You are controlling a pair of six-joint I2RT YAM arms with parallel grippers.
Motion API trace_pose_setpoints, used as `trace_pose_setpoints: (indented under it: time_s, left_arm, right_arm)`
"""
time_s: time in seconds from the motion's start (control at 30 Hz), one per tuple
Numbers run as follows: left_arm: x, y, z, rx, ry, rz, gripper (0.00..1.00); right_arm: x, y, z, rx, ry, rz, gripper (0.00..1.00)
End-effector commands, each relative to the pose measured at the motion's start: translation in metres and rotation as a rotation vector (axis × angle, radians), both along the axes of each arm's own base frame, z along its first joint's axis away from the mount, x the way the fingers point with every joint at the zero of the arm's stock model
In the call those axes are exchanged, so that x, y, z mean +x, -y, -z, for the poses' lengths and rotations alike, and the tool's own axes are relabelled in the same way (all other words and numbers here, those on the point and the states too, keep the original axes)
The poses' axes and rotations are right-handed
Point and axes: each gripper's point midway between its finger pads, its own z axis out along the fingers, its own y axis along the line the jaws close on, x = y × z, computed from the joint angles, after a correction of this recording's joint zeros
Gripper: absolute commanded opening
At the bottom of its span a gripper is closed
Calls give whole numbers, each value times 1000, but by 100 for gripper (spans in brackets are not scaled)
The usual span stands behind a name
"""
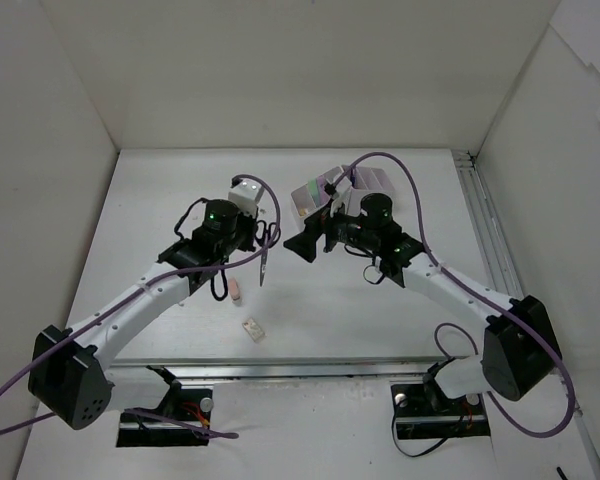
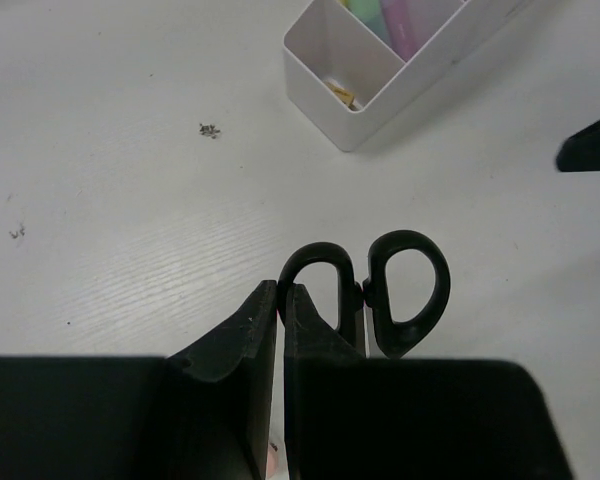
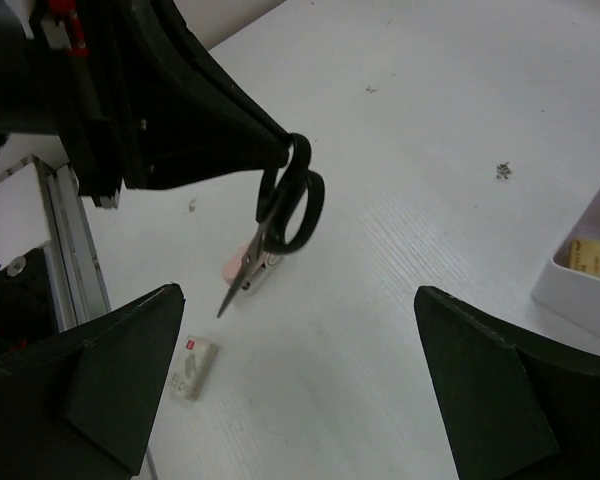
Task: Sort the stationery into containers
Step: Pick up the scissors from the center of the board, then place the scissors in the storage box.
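Note:
Black-handled scissors (image 1: pixel 266 258) hang blades-down above the table, my left gripper (image 1: pixel 261 236) shut on one handle loop. The left wrist view shows both loops (image 2: pixel 408 290) just beyond that gripper (image 2: pixel 280 292). From the right wrist, the scissors (image 3: pixel 283 215) dangle in front of a pink eraser (image 3: pixel 236 268). My right gripper (image 3: pixel 298 295) stands open and holds nothing; it sits just right of the scissors (image 1: pixel 294 245). A white eraser (image 1: pixel 252 328) lies nearer the front. The white and lilac organizer (image 1: pixel 306 201) behind the right gripper holds coloured pens (image 2: pixel 400 25).
The pink eraser (image 1: pixel 236 292) lies on the table left of the scissors' tip. White walls enclose the table on three sides. Aluminium rails run along the right edge (image 1: pixel 483 235) and the front edge (image 1: pixel 280 371). Purple cables loop over both arms.

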Motion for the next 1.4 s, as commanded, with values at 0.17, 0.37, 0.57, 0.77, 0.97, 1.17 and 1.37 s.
trace_pose_setpoints:
  time_s: [0.17, 0.37, 0.57, 0.77, 0.97, 1.17, 1.37]
  left_arm:
    - [17, 36, -70, -52, 218, 11, 0]
    - [12, 53, -72, -46, 235, 36, 0]
    - [5, 63, -74, -51, 245, 69, 0]
    - [1, 66, -76, -62, 252, 98, 0]
    - [2, 65, -82, -63, 248, 86, 15]
    - [0, 56, -93, -82, 268, 45, 72]
    - [4, 17, -113, -133, 281, -53, 99]
  right_arm:
    - [19, -32, -35, 162, 11, 73, 97]
    - [26, -43, -30, 174, -3, 90, 74]
    - [31, -44, -28, 182, 5, 108, 49]
    - [27, -43, -35, 188, 53, 88, 19]
    - [31, -36, -42, 191, 88, 117, 0]
    - [57, -1, -59, 198, 152, 273, 0]
    - [94, 61, -95, 203, 265, 452, 0]
